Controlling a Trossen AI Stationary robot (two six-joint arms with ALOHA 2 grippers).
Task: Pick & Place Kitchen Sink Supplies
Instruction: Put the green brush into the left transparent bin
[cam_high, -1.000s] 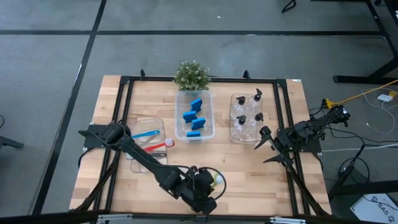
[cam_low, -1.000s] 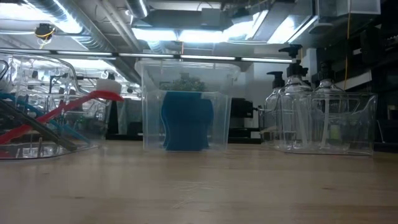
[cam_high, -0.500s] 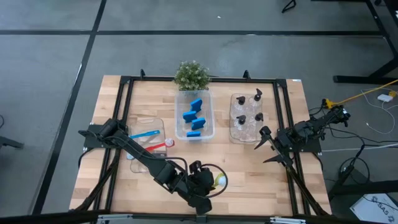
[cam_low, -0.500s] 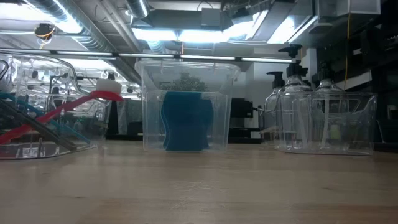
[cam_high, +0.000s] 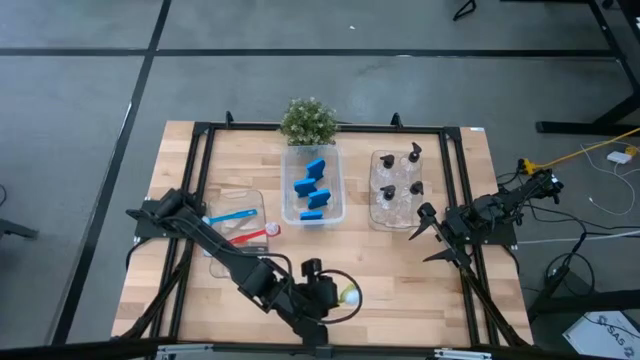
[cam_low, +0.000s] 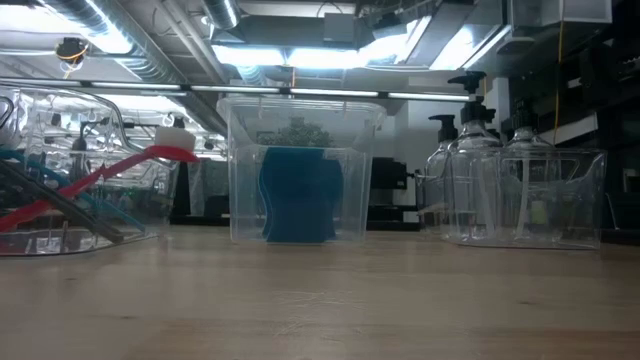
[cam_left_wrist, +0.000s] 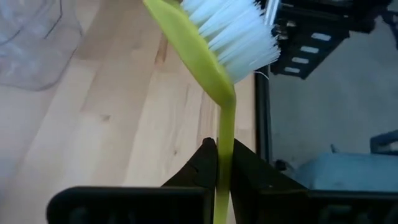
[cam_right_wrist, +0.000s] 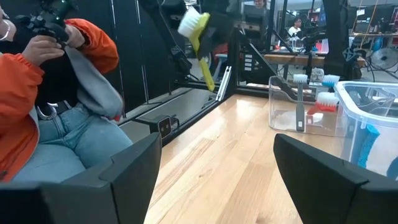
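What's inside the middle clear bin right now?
In the high view the middle bin holds four blue sponges, loosely scattered. The low view shows them as one blue block behind the front wall. The bin floor beneath them is covered.

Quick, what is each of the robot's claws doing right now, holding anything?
Left gripper: shut on the thin yellow-green long-handled brush with white bristles, lifted off the table.
Right gripper: open, holding nothing, waiting at the table's right edge.

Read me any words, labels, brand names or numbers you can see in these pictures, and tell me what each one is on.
None can be read.
White sheet on the floor at the table's near right corner: dark print, too small and blurred.
Pump bottles, clear bins, yellow-green brush: no lettering shows.
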